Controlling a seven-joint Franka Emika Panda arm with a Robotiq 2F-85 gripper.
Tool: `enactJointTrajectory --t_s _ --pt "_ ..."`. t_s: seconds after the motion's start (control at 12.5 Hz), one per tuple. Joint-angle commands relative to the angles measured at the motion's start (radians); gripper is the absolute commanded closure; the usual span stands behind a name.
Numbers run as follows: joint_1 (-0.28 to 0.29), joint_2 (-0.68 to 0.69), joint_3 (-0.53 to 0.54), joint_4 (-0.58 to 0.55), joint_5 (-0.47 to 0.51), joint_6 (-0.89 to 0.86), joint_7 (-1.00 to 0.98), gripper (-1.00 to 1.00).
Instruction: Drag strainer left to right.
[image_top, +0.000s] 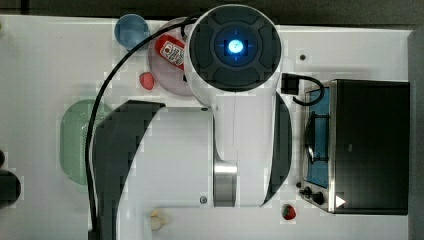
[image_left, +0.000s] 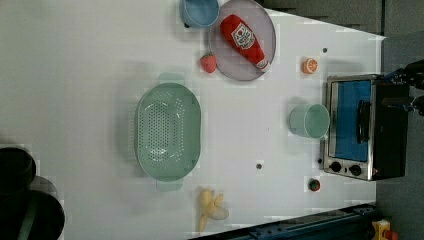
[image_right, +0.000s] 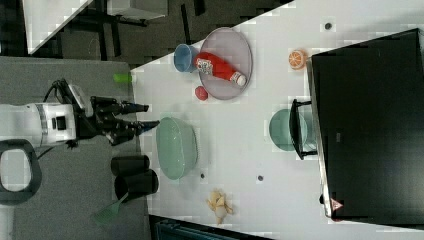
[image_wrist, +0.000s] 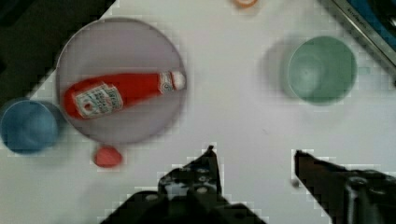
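White desk, strainer untouched.
We see pincer released, empty, high above the desk.

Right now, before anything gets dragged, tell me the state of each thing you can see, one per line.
strainer: upright on the table, empty, untouched
gripper: open, holding nothing, short of the strainer
ketchup bottle: lying on its side on the plate
plate: flat on the table, bottle on it
green mug: upright, empty
blue cup: upright
toaster oven: door closed
banana: peeled open
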Motion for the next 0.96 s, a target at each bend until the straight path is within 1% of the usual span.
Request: enactJointTrajectory --t_s 0.08,0.24,0.4,0.64,0.8,0.96 --pt "-0.025 -0.403 0.015 -0.258 -0.012 -0.155 0.027 -0.59" --pt "-0.019 -0.401 0.031 -0.258 -0.008 -0.145 0.027 -1.0" --pt "-0.001 -0.386 0.084 -0.258 0.02 -0.119 0.027 -1.0" --pt "0.019 -0.318 0.223 -0.26 0.036 -0.038 0.078 -1.0" --pt "0.02 -0.247 0.328 -0.267 0.036 0.014 0.219 -1.0" --pt "0.021 -0.157 0.43 -0.272 0.036 0.086 0.442 -1.0"
